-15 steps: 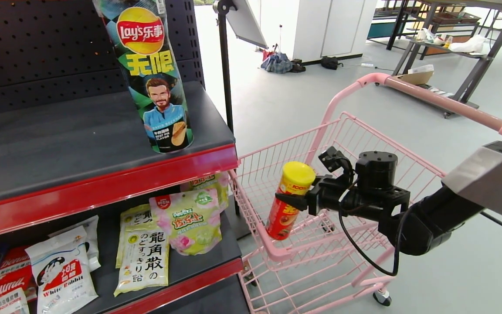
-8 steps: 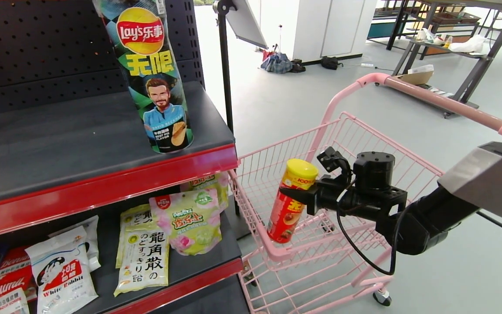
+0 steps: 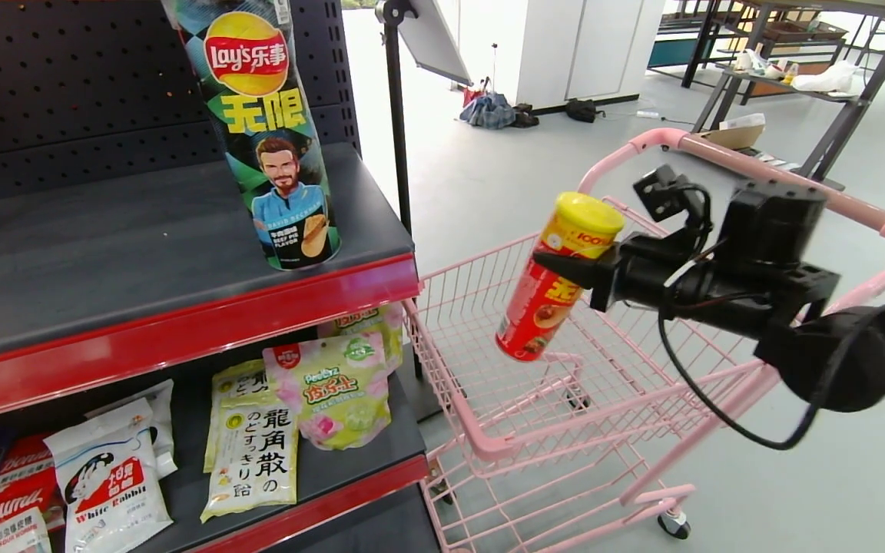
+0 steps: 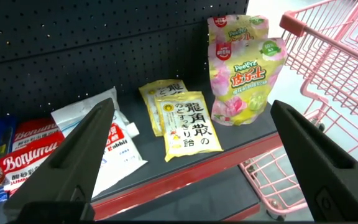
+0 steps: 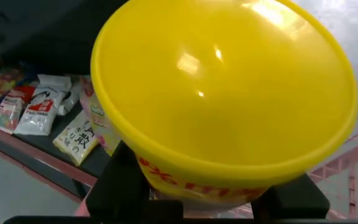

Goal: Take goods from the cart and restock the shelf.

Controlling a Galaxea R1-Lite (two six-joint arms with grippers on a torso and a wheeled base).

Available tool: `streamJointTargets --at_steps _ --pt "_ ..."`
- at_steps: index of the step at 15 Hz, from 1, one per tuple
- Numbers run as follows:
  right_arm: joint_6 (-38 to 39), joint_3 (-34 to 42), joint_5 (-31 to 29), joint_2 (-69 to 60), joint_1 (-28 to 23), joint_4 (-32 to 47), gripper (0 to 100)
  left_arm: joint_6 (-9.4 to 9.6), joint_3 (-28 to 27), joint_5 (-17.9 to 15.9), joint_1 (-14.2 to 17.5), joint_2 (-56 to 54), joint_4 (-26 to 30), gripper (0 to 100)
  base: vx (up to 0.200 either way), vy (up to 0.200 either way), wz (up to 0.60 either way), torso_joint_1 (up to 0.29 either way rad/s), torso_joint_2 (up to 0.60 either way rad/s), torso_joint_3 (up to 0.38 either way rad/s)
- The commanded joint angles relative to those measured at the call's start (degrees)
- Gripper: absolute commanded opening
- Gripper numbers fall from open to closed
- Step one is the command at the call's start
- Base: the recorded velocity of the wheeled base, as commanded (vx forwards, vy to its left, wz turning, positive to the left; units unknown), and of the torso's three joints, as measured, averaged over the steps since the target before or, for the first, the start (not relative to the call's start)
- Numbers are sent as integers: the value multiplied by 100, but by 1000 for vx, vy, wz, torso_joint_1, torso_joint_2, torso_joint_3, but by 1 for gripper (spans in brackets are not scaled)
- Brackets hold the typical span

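Observation:
My right gripper (image 3: 577, 269) is shut on a red chip can with a yellow lid (image 3: 550, 288), holding it tilted in the air above the pink cart (image 3: 481, 442), to the right of the shelf. The right wrist view looks onto the can's yellow lid (image 5: 225, 87) between the black fingers (image 5: 126, 186). The upper shelf board (image 3: 104, 253) carries a tall chip tube (image 3: 270, 130) near its right end. My left gripper (image 4: 188, 162) hangs open in front of the lower shelf (image 4: 166, 168), its two fingers wide apart.
Snack bags lie on the lower shelf: a green-pink pouch (image 3: 339, 388), a yellow candy bag (image 3: 254, 453) and white and red bags (image 3: 108, 480). A black pole (image 3: 396, 138) stands between shelf and cart. Open grey floor spreads behind, with tables at the far right.
My right arm has lifted the can up and to the right, from low inside the cart to above its rim. The can stays tilted. The shelf goods have not moved.

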Motion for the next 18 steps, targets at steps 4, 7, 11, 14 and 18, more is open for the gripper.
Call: streamJointTargets --at_steps 4,7,11,14,18 --pt "-61 1492 -2152 -4677 -509 3311 0 -8 0 -1 0 7 2 100 0 0 0 0 0 0" --pt "0 2019 -1941 -6364 -1089 4955 0 -8 0 -1 0 7 2 100 0 0 0 0 0 0" --pt "-79 2362 -2073 -6979 -1853 5509 0 -8 0 -1 0 7 2 100 0 0 0 0 0 0" --pt "-404 2626 -2100 -7182 -1950 5509 0 -8 0 -1 0 7 2 100 0 0 0 0 0 0" --pt "-404 2626 -2091 -7190 -1941 5482 0 -8 0 -1 0 7 2 100 0 0 0 29 -109 -78"
